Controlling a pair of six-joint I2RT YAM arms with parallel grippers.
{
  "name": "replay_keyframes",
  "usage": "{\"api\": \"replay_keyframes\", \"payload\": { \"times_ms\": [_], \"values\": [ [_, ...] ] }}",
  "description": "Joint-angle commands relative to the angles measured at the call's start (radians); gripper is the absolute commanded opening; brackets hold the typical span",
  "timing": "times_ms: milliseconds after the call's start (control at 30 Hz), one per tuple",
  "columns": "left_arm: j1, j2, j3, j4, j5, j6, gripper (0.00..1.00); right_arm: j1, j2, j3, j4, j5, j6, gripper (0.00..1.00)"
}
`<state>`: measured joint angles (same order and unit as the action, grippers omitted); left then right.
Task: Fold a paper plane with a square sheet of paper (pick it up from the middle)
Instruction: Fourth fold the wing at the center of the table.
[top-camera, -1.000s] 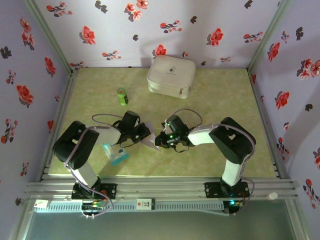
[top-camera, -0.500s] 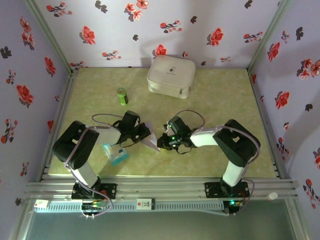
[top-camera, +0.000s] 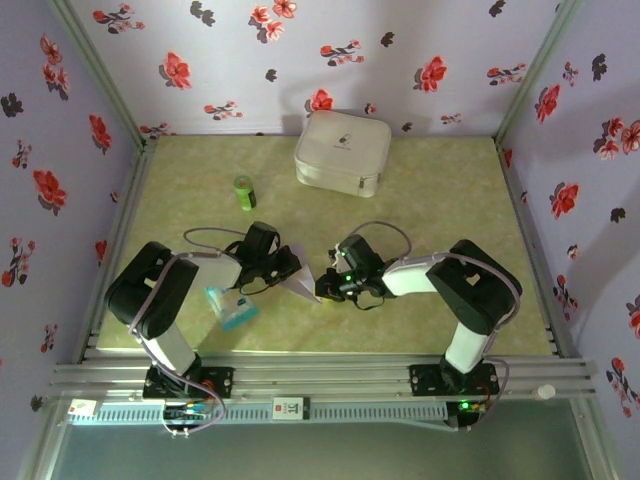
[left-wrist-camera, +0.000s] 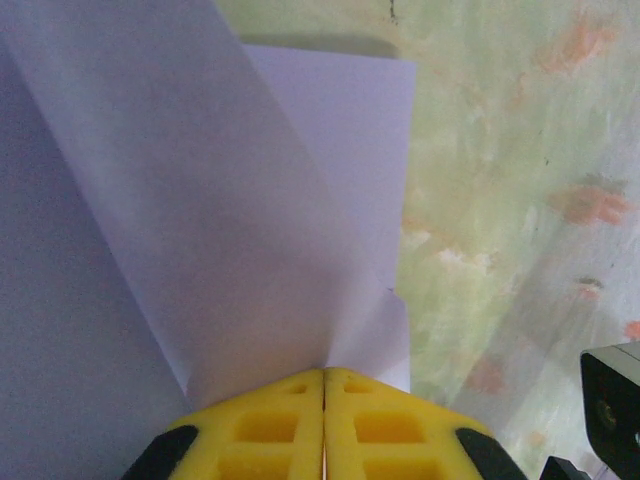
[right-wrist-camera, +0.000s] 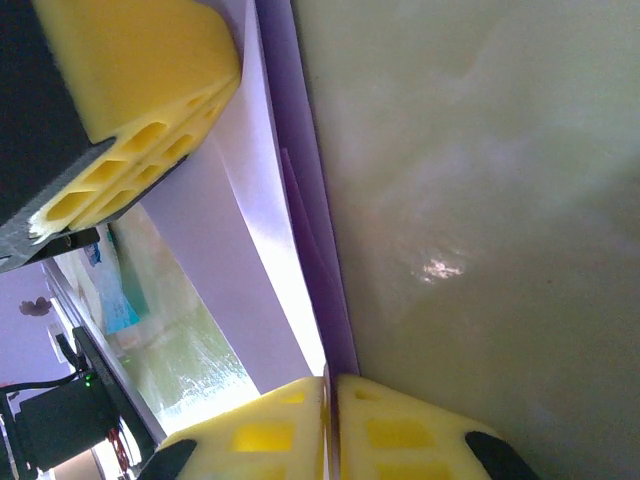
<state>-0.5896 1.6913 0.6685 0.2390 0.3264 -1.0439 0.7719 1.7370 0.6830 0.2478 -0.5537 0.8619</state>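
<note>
L claw: clenched on lavender paper; yellow pads pressed flat together, paper fans out from the seam betw them
R claw: clenched on same paper; pads shut on its edge, right by the table surface
Claw spacing: close, facing each other; L claw's yellow pad shows upper left in R wrist view, touching the paper
Paper loc: mid-table toward near edge, betw the 2 claws, gripped from both sides; in top view a small pale pointed shape
Paper state: partly folded; L wrist view shows overlapping layers w/ a diagonal crease and a straight-edged flap over the table; R wrist view shows layers edge-on, darker violet strip along the lower one; resting on table or lifted: cannot tell
Table: mottled pale green-yellow
White case: back centre of table, nr rear wall, well apart from paper
Green bottle: small, left of case; upright or lying: cannot tell
Blue-white packet: on table just beside L arm, near-left of paper, not touching it
Arms: both reach inward from near edge
</note>
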Motion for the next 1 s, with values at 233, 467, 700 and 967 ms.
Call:
{"api": "replay_keyframes", "payload": {
  "times_ms": [233, 467, 700, 967],
  "values": [
    [0.008, 0.016, -0.032, -0.023, -0.017, 0.006, 0.08, -0.009, -0.038, 0.044, -0.119, 0.039, 0.001, 0.19],
    [0.008, 0.019, -0.03, -0.023, -0.013, 0.01, 0.08, -0.03, -0.011, 0.07, -0.073, 0.001, 0.015, 0.22],
    [0.007, 0.019, -0.029, -0.02, -0.014, 0.007, 0.08, -0.033, 0.037, 0.076, -0.022, -0.045, 0.035, 0.16],
    [0.008, 0.018, -0.034, -0.018, -0.014, 0.006, 0.08, -0.033, 0.042, 0.013, 0.042, -0.064, 0.059, 0.07]
  ]
}}
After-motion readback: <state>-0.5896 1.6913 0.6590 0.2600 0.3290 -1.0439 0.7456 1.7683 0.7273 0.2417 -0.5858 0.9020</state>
